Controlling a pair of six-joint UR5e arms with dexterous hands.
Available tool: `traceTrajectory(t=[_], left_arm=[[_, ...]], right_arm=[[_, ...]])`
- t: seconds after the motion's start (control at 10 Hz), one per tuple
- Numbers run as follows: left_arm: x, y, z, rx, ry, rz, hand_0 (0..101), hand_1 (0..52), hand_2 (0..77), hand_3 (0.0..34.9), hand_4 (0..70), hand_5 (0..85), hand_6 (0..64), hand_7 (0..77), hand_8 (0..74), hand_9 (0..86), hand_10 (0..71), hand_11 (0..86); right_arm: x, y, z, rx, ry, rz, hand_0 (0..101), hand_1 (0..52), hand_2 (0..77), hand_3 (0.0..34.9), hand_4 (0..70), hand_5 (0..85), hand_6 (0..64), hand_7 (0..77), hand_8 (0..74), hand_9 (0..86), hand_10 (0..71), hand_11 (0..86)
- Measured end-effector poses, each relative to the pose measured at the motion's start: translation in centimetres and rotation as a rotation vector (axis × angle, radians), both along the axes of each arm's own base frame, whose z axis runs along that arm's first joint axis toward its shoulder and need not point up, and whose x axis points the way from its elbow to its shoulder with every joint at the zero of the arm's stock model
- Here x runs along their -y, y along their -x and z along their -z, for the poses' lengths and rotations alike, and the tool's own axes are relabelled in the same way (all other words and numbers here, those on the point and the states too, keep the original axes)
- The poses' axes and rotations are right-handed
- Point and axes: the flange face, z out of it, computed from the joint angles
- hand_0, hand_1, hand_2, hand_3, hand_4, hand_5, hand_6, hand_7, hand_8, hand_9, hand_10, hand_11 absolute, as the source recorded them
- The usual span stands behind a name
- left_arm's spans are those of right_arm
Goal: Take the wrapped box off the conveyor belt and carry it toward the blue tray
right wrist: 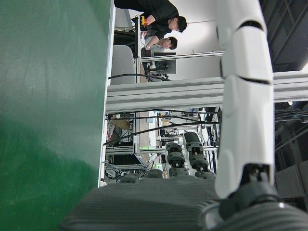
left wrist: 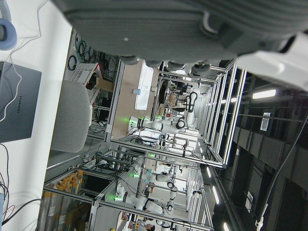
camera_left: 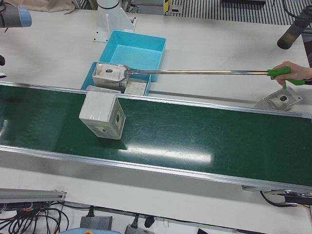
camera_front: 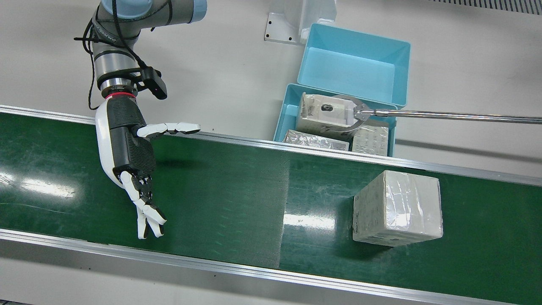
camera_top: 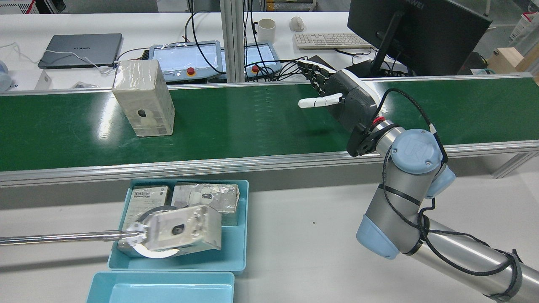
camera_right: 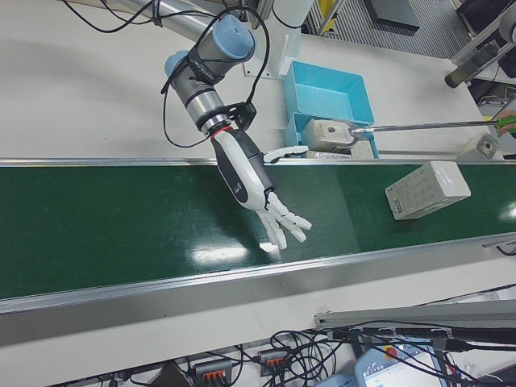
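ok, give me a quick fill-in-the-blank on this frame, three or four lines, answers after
1. The plastic-wrapped white box stands on the green ____.
2. The right hand hovers over the belt, open and holding ____.
3. The nearer blue tray already holds ____ wrapped boxes.
4. A long metal grabber tool clamps a box inside the ____.

Answers: conveyor belt; nothing; three; tray

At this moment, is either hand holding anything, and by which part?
Nothing is held. The right hand hangs open over the conveyor belt, well apart from the wrapped box. The left hand shows only in its own camera, nothing in it.
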Motion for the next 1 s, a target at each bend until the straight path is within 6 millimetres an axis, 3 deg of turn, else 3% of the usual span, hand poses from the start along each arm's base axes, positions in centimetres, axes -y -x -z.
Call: traceTrajectory(t=[0.1,0.2,0.3,0.4,0.7,0.8,0.9,1.0], left_arm=[[0.00,0.00,0.00,0.000,0.000,0.000,0,0.0,1.1,0.0,0.0,1.1,0.5,0.5,0.5,0.5,0.5,0.5],[0.00,0.00,0.00,0.000,0.000,0.000,0,0.0,0.5,0.0,0.0,1.1,0.5,0.5,0.5,0.0,0.5,0.5],[0.00,0.00,0.00,0.000,0.000,0.000,0,0.0,0.5,0.0,0.0,1.1,0.5,0.5,0.5,0.0,0.5,0.5],[0.00,0.00,0.00,0.000,0.000,0.000,0,0.0,1.1,0.0,0.0,1.1,0.5,0.5,0.5,0.5,0.0,0.5],[0.00,0.00,0.00,0.000,0.000,0.000,0,0.0,0.5,0.0,0.0,1.1,0.5,0.5,0.5,0.5,0.5,0.5],[0.00,0.00,0.00,0.000,0.000,0.000,0,0.0,1.1,0.0,0.0,1.1,0.5,0.5,0.5,0.0,0.5,0.5],[0.00,0.00,0.00,0.000,0.000,0.000,0,0.0,1.1,0.0,0.0,1.1,0.5,0.5,0.5,0.0,0.5,0.5],[0.00,0.00,0.00,0.000,0.000,0.000,0,0.0,1.1,0.0,0.0,1.1,0.5,0.5,0.5,0.0,0.5,0.5]], right_arm=[[0.03,-0.08,0.08,0.000,-0.002,-0.001,48,17.5,11.4,0.0,8.7,14.7,2.2,2.2,0.0,2.7,0.0,0.5],[0.07,-0.18,0.18,0.000,-0.004,-0.003,51,24.0,21.8,0.0,8.7,14.7,2.2,2.2,0.0,2.7,0.0,0.5],[0.10,-0.28,0.21,-0.001,-0.005,-0.004,52,21.8,22.9,0.0,8.7,14.7,2.2,2.2,0.0,2.7,0.0,0.5],[0.14,-0.34,0.14,-0.003,-0.004,-0.006,50,17.5,15.8,0.0,8.7,14.7,2.2,2.2,0.0,2.7,0.0,0.5],[0.20,-0.30,-0.14,-0.010,-0.001,-0.006,49,16.4,10.9,0.0,9.8,14.7,2.2,2.2,0.0,2.7,0.0,0.5],[0.21,-0.27,-0.19,-0.011,0.000,-0.006,48,13.1,3.3,0.0,9.8,14.7,2.7,2.2,0.0,2.7,0.0,0.5],[0.21,-0.25,-0.21,-0.011,0.000,-0.006,48,17.5,9.3,0.0,9.8,14.7,2.7,2.2,0.0,2.7,0.0,0.5],[0.17,-0.15,-0.21,-0.012,-0.001,-0.005,48,17.5,9.3,0.0,9.8,14.7,2.7,2.2,0.0,2.7,0.0,0.5]])
